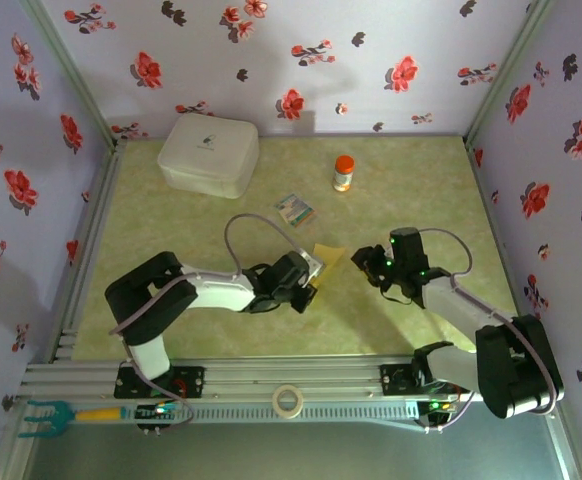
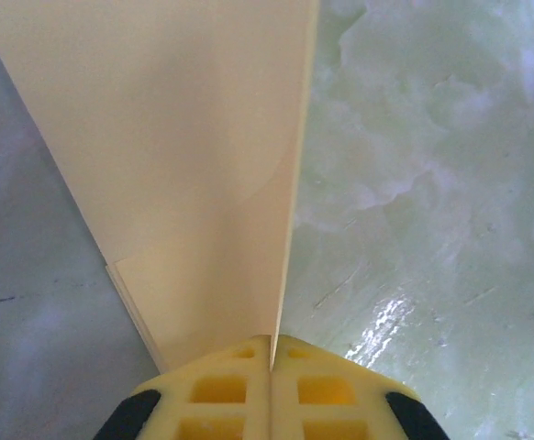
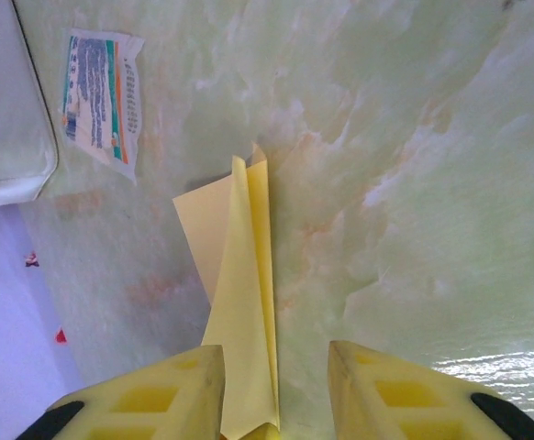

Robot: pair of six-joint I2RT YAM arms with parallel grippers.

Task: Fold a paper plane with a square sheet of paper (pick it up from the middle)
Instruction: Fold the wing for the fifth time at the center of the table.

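Note:
The square sheet of paper (image 1: pixel 328 254) is yellow and folded into a narrow pointed shape with long creases, at mid table. My left gripper (image 1: pixel 309 290) is shut on its near end. In the left wrist view the folded paper (image 2: pixel 184 165) stands on edge and runs out from between the closed fingertips of the left gripper (image 2: pixel 272 353). My right gripper (image 1: pixel 368 262) sits just right of the paper with its jaws apart. From the right wrist, the paper (image 3: pixel 244 302) reaches in between the fingers of the right gripper (image 3: pixel 274 357), close to the left one, and is not pinched.
A white box (image 1: pixel 209 153) stands at the back left. A small printed packet (image 1: pixel 295 209) lies just behind the paper. An orange-capped bottle (image 1: pixel 343 172) stands behind centre. A tape roll (image 1: pixel 288 400) and a teal-headed tool (image 1: pixel 51 413) lie on the front rail.

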